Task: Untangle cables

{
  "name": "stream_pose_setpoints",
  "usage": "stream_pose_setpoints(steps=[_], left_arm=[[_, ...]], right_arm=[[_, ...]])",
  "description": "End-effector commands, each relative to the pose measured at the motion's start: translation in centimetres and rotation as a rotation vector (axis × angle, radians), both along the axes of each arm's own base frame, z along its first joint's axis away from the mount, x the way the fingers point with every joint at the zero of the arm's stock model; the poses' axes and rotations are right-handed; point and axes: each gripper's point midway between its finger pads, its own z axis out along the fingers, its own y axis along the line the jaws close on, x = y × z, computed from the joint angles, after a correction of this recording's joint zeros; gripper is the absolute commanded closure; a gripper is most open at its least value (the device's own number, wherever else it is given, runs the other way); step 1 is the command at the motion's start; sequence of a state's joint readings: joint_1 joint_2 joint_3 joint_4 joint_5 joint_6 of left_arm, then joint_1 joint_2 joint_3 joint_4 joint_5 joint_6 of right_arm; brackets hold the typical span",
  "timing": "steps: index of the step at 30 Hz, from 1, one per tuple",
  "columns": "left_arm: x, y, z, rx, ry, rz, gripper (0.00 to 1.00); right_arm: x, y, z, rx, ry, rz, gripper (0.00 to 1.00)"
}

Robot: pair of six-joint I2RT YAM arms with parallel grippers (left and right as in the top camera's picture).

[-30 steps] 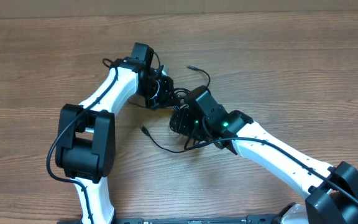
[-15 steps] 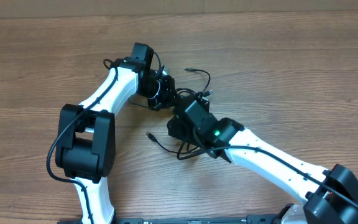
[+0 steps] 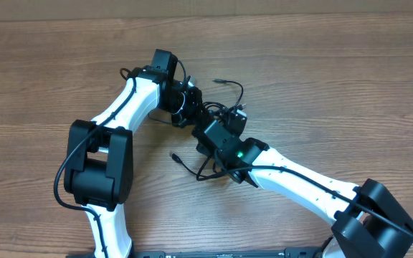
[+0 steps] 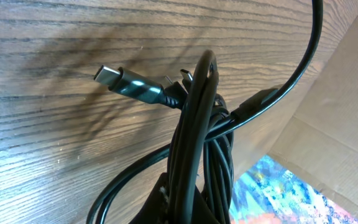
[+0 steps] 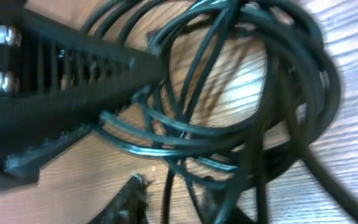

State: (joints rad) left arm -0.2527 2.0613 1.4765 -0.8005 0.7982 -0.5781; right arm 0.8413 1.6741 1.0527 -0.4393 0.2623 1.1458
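The cables (image 3: 224, 115) are a knot of thin black cords bunched between my two grippers at the table's middle. One loose end (image 3: 217, 81) curls toward the back and a plug end (image 3: 174, 155) lies toward the front. My left gripper (image 3: 193, 110) is shut on a bundle of cable loops (image 4: 197, 124), and a silver-tipped plug (image 4: 114, 78) sticks out beside the bundle. My right gripper (image 5: 176, 202) sits inside the tangle, right by the left gripper's ribbed finger (image 5: 73, 68). Its jaws are narrowed but apart, with thin strands (image 5: 166, 186) running between them.
The wooden table (image 3: 321, 86) surrounds the tangle. The left arm (image 3: 102, 143) reaches in from the front left, the right arm (image 3: 307, 186) from the front right. A cardboard edge and a colourful printed sheet (image 4: 291, 193) show in the left wrist view.
My right gripper has moved down slightly in the tangle, close to the left gripper, and its jaws have narrowed. The front loop of cable shifted slightly. The left arm has stayed still.
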Motion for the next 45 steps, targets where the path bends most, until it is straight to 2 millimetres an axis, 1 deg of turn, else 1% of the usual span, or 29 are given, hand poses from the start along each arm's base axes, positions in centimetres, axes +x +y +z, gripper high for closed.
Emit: stream_pose_setpoints(steps=[1,2,3,7,11,13,14,15,17,18,21,23,28,31,33,35,39,43,45], left_arm=[[0.5,-0.5,2.6,-0.052,-0.034,0.004,0.96],[0.5,-0.5,2.6,-0.052,-0.034,0.004,0.96],[0.5,-0.5,2.6,-0.052,-0.034,0.004,0.96],[0.6,-0.5,2.6,-0.052,-0.034,0.005,0.96],[0.9,-0.1,2.3,-0.028,-0.047,0.012,0.96],[1.6,0.5,1.6,0.032,-0.082,0.027,0.96],[2.2,1.3,0.9,0.094,-0.108,0.043,0.96],[2.5,1.9,0.4,0.139,-0.123,0.05,0.96],[2.8,3.3,-0.6,0.237,-0.178,0.02,0.96],[2.8,3.4,-0.6,0.246,-0.202,-0.013,0.96],[2.3,2.7,-0.2,0.194,-0.329,-0.191,0.96],[2.0,2.2,0.1,0.156,-0.378,-0.26,0.96],[1.9,2.0,0.3,0.141,-0.418,-0.308,0.96],[1.9,2.0,0.3,0.14,-0.439,-0.332,0.96],[1.9,2.0,0.3,0.138,-0.45,-0.345,0.96],[1.7,1.7,0.5,0.117,-0.463,-0.363,0.96],[0.8,0.1,1.9,-0.025,-0.544,-0.457,0.96],[0.5,-0.1,2.1,-0.047,-0.593,-0.513,0.96],[0.5,-0.1,2.1,-0.049,-0.608,-0.529,0.96]], right_arm=[[0.9,-1.2,-0.1,-0.029,-0.029,-0.055,0.88],[0.9,-1.2,-0.1,-0.027,-0.032,-0.055,0.94],[1.0,-1.1,0.0,-0.024,-0.034,-0.055,0.96],[1.1,-0.5,0.2,0.0,-0.039,-0.038,0.96],[0.6,0.5,0.9,0.017,-0.039,0.054,0.96],[0.4,0.9,1.9,0.024,-0.055,0.112,0.96],[0.3,1.1,2.9,0.038,-0.07,0.148,0.96],[0.3,1.1,3.3,0.047,-0.076,0.162,0.96],[0.1,1.3,5.0,0.098,-0.085,0.194,0.96],[0.0,1.4,5.6,0.13,-0.081,0.207,0.96],[-0.4,2.1,7.6,0.25,-0.061,0.26,0.96],[-0.6,2.8,8.8,0.35,-0.036,0.312,0.96],[-1.0,3.6,11.4,0.56,0.016,0.44,0.96],[-1.1,3.4,13.1,0.668,0.035,0.511,0.96],[-1.0,2.8,14.0,0.72,0.033,0.559,0.96],[-0.8,2.3,14.1,0.722,0.025,0.576,0.96],[-0.5,0.7,13.0,0.685,0.044,0.557,0.96],[-0.1,-0.7,12.4,0.684,0.072,0.527,0.96],[0.4,-1.5,12.2,0.666,0.055,0.524,0.96]])
